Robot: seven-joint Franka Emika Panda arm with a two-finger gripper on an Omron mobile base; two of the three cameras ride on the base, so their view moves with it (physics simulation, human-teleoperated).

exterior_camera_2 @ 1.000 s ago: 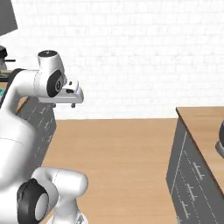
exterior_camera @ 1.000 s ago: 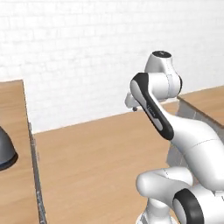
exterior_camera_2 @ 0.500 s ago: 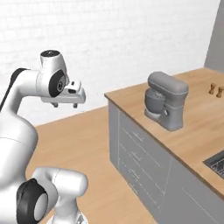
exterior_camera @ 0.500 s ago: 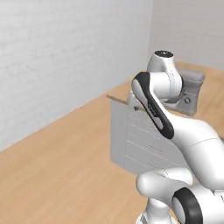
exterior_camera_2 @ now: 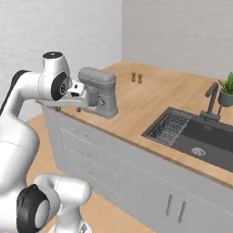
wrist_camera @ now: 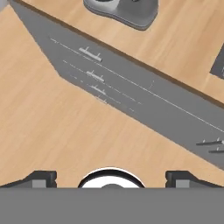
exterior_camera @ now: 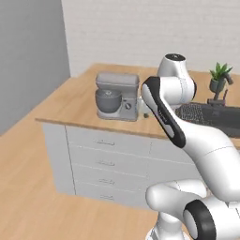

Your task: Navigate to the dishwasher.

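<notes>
The dishwasher is out of view; every front I see is a lighter grey drawer or door with small silver handles. My gripper hangs in front of the counter's left end, level with the stand mixer. In the hand view the gripper is open with nothing between its fingertips, looking down at wooden floor and the drawer fronts.
A wood-topped counter carries the mixer, two small shakers, a dark sink with a faucet and a potted plant. Drawers sit under the mixer, cabinet doors under the sink. Open floor lies to the left.
The whole picture has swung as the base turned: the counter with mixer and sink now lies close in front. The arm keeps the same pose.
</notes>
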